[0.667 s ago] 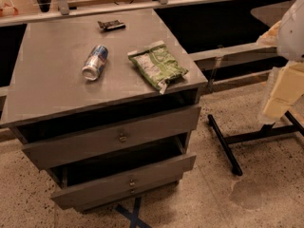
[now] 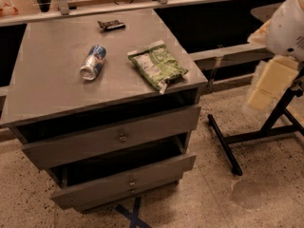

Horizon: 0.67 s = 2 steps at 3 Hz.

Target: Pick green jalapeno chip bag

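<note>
Well, little has changed.
- My gripper [image 2: 268, 82] hangs at the right, barely nearer the table [image 2: 47, 89]; I can't tell its grip.
- The green chip bag [image 2: 156, 66] lies untouched, so no pick yet.

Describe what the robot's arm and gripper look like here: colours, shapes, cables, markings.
The arm, at the right edge beyond the grey cabinet, has a rounded white casing. Below it, over the floor, the gripper is a pale cream, blocky shape made of stepped, flat-sided segments. No cables, markings or labels can be made out on either.
</note>
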Available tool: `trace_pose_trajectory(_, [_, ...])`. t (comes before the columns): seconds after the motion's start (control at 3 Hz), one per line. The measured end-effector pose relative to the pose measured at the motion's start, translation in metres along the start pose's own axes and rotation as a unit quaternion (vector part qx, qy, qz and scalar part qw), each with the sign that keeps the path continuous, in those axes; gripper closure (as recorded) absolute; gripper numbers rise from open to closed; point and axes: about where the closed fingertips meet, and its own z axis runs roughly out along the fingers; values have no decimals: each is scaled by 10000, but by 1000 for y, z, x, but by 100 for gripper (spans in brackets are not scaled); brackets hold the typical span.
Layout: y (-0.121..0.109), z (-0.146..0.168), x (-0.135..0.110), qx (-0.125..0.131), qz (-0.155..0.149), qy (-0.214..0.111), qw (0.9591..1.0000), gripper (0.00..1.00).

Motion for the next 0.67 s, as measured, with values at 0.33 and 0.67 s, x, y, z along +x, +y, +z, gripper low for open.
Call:
trace_pose_trajectory(0.33, [-30,23,-25,-34,517,-771,9957,0])
trace_pose_trajectory(0.67, [-55,44,-44,0,966,-1413,9852,0])
